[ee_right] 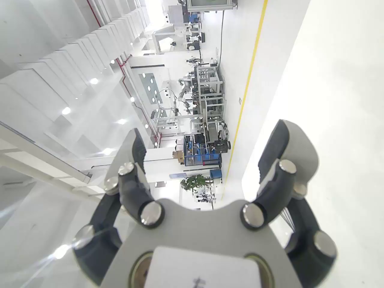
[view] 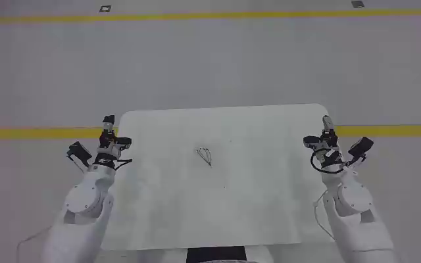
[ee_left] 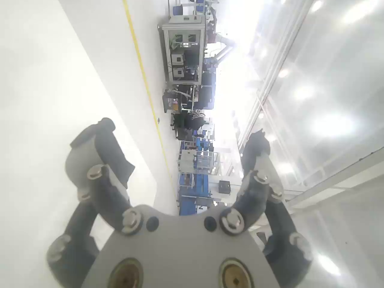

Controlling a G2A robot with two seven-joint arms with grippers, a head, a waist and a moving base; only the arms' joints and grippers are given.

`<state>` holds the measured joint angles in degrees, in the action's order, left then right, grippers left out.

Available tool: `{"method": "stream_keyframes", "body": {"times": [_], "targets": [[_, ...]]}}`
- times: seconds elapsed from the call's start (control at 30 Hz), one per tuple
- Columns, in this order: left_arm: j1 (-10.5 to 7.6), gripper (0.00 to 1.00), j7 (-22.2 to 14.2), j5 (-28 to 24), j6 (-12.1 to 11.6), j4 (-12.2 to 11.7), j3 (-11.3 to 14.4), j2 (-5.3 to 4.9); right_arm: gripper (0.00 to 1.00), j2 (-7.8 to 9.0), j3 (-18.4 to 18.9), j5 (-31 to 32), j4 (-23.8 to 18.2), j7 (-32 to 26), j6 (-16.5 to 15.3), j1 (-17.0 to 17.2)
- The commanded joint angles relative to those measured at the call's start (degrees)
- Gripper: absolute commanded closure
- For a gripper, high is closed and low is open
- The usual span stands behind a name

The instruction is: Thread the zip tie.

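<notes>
Zip tie [view: 204,156] (thin, lying flat) sits well apart from left gripper [ee_left: 180,133] and right gripper [ee_right: 208,130], both spread wide and empty; we judge it could slip a pinch.

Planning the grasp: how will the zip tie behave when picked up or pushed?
The zip tie looks like a thin strip bent into a narrow wedge, so it is probably light and springy, not rigid. Lying flat on the smooth table, it may slide when nudged and be hard to pinch.
</notes>
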<state>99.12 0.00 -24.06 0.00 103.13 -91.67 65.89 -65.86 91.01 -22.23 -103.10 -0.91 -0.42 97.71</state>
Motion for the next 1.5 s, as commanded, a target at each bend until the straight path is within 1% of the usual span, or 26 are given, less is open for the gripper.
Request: {"method": "stream_keyframes", "body": {"times": [0.0,0.07,0.17,0.23,0.3,0.63,0.7,0.73,0.83,0.87,0.93,0.97,1.0,1.07,1.1,1.47], "targets": [[0.00,0.00,0.0,0.0,0.0,0.0,0.0,0.00,0.00,-0.08,-1.4,2.7,0.5,-1.3,-0.1,-2.3],[0.00,0.00,0.0,0.0,0.0,0.0,0.0,0.00,0.00,-0.20,-3.1,4.0,0.9,-3.0,0.6,-4.7],[0.00,0.00,0.0,0.0,0.0,0.0,0.0,0.00,0.00,-0.31,-6.1,8.2,1.1,-5.2,1.3,-7.8],[0.00,0.00,0.0,0.0,0.0,0.0,0.0,0.00,0.00,-0.42,-9.0,12.3,1.5,-7.2,1.7,-10.0],[0.00,0.00,0.0,0.0,0.0,0.0,0.0,0.00,0.00,-0.68,-11.5,14.1,2.3,-8.2,1.5,-11.6],[0.00,0.00,0.0,0.0,0.0,0.0,0.0,0.00,0.00,-0.68,-11.5,14.1,2.3,-8.2,1.5,-11.6],[0.00,0.00,0.0,0.0,0.0,0.0,0.0,0.00,0.00,-0.71,-11.7,14.3,1.9,-8.4,1.5,-11.9],[0.00,0.00,0.0,0.0,0.0,0.0,0.0,0.00,0.00,-0.75,-12.3,15.2,1.5,-9.0,1.8,-12.5],[0.00,0.00,0.0,0.0,0.0,0.0,0.0,0.00,0.00,-0.78,-15.9,21.6,1.3,-13.7,4.1,-16.4],[0.00,0.00,0.0,0.0,0.0,0.0,0.0,0.00,0.00,-0.84,-17.4,23.9,1.6,-15.5,4.9,-18.2],[0.00,0.00,0.0,0.0,0.0,0.0,0.0,0.00,0.00,-1.13,-20.7,25.6,3.0,-19.4,7.6,-21.3],[0.00,0.00,0.0,0.0,0.0,0.0,0.0,0.00,0.00,-1.33,-22.1,26.8,3.7,-20.2,8.6,-23.1],[0.00,0.00,0.0,0.0,0.0,0.0,0.0,0.00,0.00,-1.57,-24.9,29.6,4.7,-22.4,9.4,-25.1],[0.00,0.00,0.0,0.0,0.0,0.0,0.0,0.00,0.00,-2.12,-28.4,31.3,6.4,-24.4,10.9,-27.9],[0.00,0.00,0.0,0.0,0.0,0.0,0.0,0.00,0.00,-2.39,-30.5,33.3,7.3,-25.8,10.9,-29.4],[0.00,0.00,0.0,0.0,0.0,0.0,0.0,0.00,0.00,-2.41,-30.9,33.6,7.0,-26.1,10.6,-29.6]]}}
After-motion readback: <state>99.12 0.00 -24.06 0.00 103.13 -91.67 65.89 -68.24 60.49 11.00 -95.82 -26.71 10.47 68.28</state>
